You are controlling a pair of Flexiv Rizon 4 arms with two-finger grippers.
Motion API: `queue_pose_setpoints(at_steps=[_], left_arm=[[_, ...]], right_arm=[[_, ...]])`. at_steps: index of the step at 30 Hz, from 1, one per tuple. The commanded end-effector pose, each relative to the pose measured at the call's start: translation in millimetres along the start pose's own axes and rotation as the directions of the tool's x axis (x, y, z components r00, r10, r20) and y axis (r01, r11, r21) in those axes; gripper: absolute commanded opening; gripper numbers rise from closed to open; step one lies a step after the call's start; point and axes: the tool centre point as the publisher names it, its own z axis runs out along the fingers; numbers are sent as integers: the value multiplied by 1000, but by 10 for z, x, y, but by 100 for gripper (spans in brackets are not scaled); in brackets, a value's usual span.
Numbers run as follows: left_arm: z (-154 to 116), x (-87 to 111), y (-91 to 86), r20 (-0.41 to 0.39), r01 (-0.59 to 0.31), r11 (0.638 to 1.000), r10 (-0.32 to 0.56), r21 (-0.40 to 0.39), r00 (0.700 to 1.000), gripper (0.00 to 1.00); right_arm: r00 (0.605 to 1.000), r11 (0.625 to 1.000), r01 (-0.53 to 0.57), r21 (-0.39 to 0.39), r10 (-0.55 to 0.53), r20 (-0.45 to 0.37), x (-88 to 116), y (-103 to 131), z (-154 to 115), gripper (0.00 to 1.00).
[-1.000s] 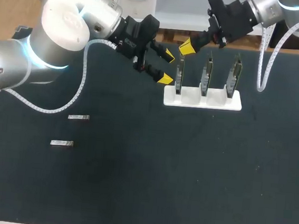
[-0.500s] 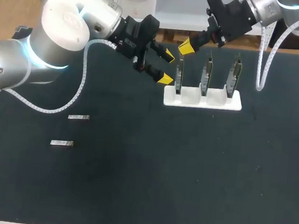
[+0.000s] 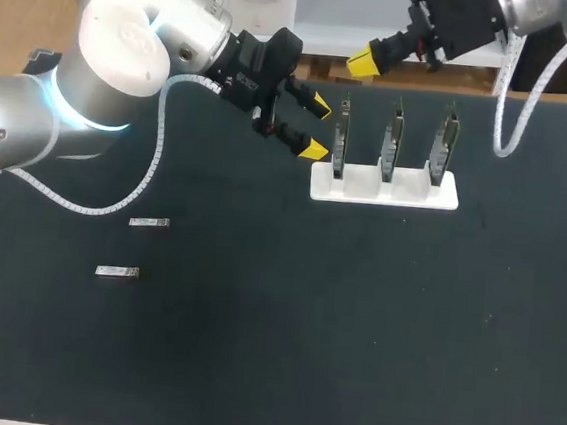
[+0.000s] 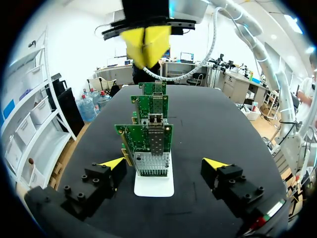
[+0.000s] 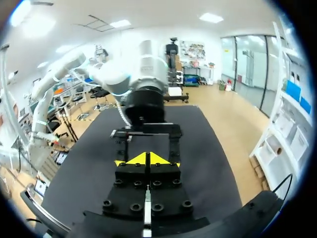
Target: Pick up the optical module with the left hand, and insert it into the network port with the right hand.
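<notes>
Yellow-tipped right gripper (image 3: 363, 62) pressed together, pulled up off end card (image 3: 340, 143) | left gripper (image 3: 317, 128) spread, empty, unmoved beside rack (image 3: 386, 187) | two optical modules (image 3: 149, 223) on table (image 3: 253, 320), well apart from both: your next pick, likely.

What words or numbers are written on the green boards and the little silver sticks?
Green boards: no text can be read; any print is too small.
Optical modules: too small to tell whether they carry labels.
No other words, numbers or signs can be read.
</notes>
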Motion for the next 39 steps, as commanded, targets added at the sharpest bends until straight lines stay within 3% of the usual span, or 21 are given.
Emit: queue_pose_setpoints(at_steps=[1, 16, 39], left_arm=[[6, -8, 4, -4, 2, 1000, -2, 0, 1000, 100], [6, -8, 4, -4, 2, 1000, -2, 0, 1000, 100], [6, -8, 4, -4, 2, 1000, -2, 0, 1000, 100]], right_arm=[[1000, 1000, 28, -6, -28, -5, 17, 118, -229, 0], [1000, 1000, 10, -7, -10, 13, 407, 116, -639, 0], [1000, 999, -25, -21, 25, -8, 755, 147, -661, 0]])
